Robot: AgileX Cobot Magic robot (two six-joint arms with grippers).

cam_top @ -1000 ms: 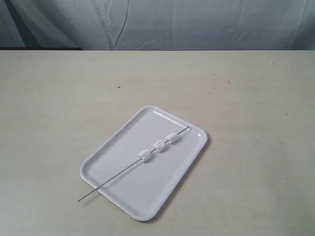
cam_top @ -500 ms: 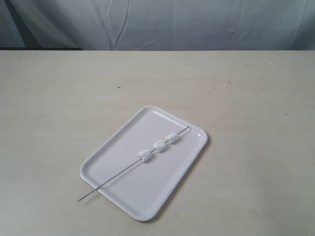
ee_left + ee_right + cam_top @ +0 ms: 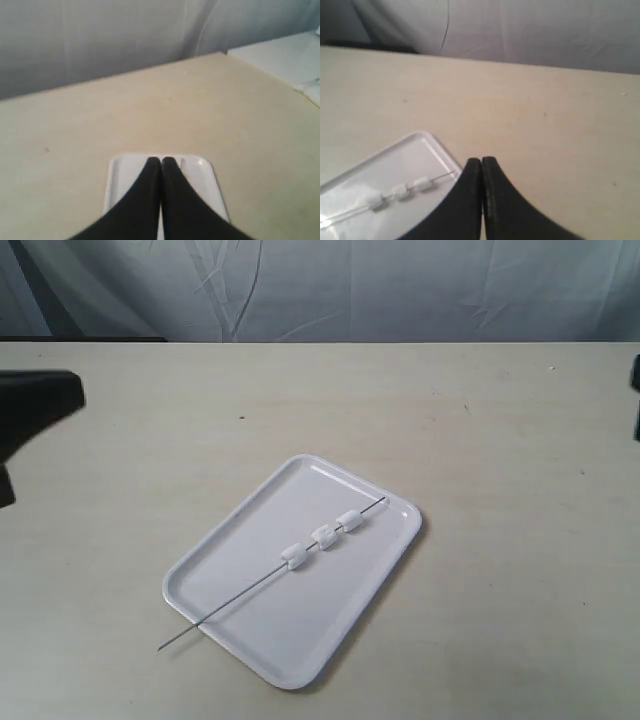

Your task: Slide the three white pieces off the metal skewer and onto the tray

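The white tray (image 3: 250,610) lies slanted on the table. The metal skewer (image 3: 240,595) rests across it, its near end sticking out over the tray's front-left rim. Threaded on it sit the three white pieces (image 3: 323,536), spaced along its far half. The right wrist view shows the tray (image 3: 380,165), the skewer tip (image 3: 445,176) and the pieces (image 3: 400,191) beside my right gripper (image 3: 481,160), which is shut and empty. My left gripper (image 3: 161,161) is shut and empty, high above the tray (image 3: 205,180). The left arm (image 3: 35,405) shows at the left edge of the exterior view.
A beige table (image 3: 480,440) carries the tray, with a grey cloth backdrop (image 3: 320,290) behind it. A dark sliver of the right arm (image 3: 636,390) shows at the right edge. A white surface (image 3: 280,55) lies beyond the table's corner in the left wrist view.
Both arms have entered the exterior view, the left at the left edge and the right at the right edge. Tray, skewer and pieces have not moved.
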